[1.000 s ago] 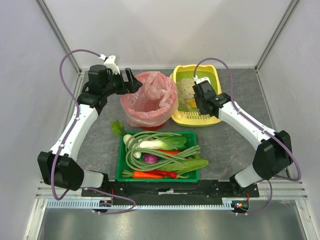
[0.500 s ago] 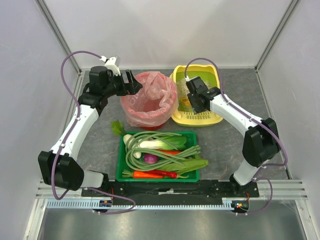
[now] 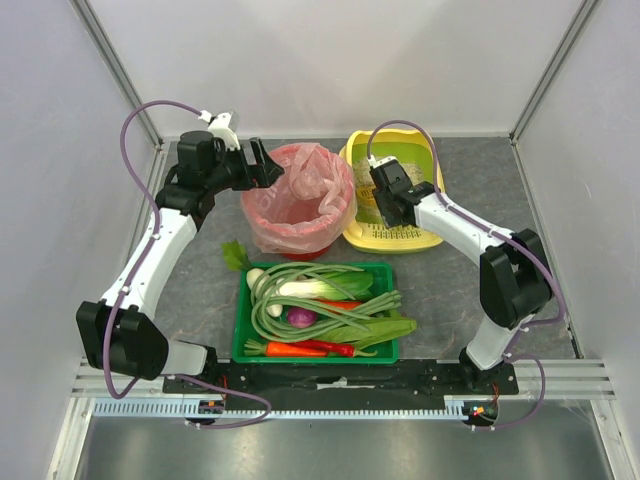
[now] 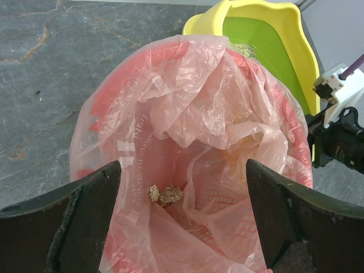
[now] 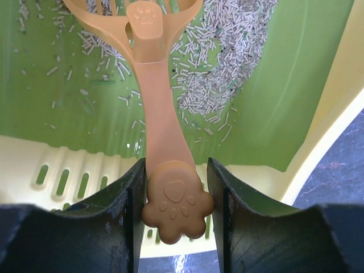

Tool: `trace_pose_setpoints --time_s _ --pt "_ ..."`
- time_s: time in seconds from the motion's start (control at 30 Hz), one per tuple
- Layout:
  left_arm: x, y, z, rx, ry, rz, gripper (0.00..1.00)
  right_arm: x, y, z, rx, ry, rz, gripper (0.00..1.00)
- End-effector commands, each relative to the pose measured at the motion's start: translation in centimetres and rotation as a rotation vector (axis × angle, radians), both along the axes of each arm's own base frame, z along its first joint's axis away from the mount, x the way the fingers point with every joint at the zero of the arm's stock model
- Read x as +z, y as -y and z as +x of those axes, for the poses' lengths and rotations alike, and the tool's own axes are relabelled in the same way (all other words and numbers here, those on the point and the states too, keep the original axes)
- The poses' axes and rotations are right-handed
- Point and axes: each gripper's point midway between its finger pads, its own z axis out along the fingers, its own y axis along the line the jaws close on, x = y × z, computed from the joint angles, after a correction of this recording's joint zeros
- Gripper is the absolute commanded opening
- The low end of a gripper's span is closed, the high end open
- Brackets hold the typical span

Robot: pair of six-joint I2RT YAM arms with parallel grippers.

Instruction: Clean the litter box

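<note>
Right tool (image 5: pixel 177 190) clamped the litter scoop (image 5: pixel 161 119) by its handle, likely to sift the litter box (image 5: pixel 310 85); left tool (image 4: pixel 182 193) gaped wide at the bagged bin (image 4: pixel 122 108).

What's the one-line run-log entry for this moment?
right gripper: shut on scoop handle, over litter box | left gripper: open, above pink bag | clumps: in bag

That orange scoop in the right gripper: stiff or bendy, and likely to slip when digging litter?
Probably stiff: the scoop looks like thick moulded plastic. Likely light, given its slotted bowl. It may pivot, since the right gripper pinches only the handle's paw end.
</note>
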Motion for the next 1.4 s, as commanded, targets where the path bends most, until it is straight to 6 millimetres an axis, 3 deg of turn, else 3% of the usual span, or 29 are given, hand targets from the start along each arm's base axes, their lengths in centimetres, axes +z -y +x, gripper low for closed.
trace_pose_setpoints --time_s 0.0,0.23,0.3,0.47,0.67,0.87,0.97,1.07,1.2,1.37 --pt "2.3 0.0 0.6 -0.004 0.055 -0.011 0.96 0.1 0.1 2.5 -0.022 0.118 -0.003 0.00" --pt "2.4 0.0 0.8 0.010 0.046 -0.023 0.96 0.7 0.3 3.4 -0.041 0.177 0.010 0.00" --pt "2.5 -0.1 0.9 0.012 0.047 -0.024 0.96 1.8 0.3 3.3 -0.040 0.196 0.026 0.00" --pt "2.5 0.0 1.2 0.019 0.043 -0.037 0.96 5.1 1.1 1.8 -0.053 0.259 0.066 0.00" --pt "2.1 0.8 1.6 -0.012 0.033 -0.058 0.96 6.4 2.2 -0.3 -0.058 0.265 0.075 0.00" --pt "2.1 0.9 1.7 -0.022 0.042 -0.054 0.95 6.5 2.7 -1.2 -0.063 0.285 0.083 0.00" --pt "2.2 1.0 1.7 -0.033 0.045 -0.054 0.95 5.1 2.9 -1.7 -0.070 0.265 0.074 0.00" --pt "2.4 1.0 1.6 -0.037 0.055 -0.048 0.95 5.0 2.9 -2.1 -0.066 0.270 0.086 0.00" --pt "2.4 0.8 1.2 -0.031 0.056 -0.047 0.95 6.9 2.8 -2.5 -0.058 0.317 0.110 0.00" --pt "1.9 0.8 0.5 -0.036 0.051 -0.047 0.95 10.1 4.2 -3.3 -0.091 0.404 0.110 0.00"
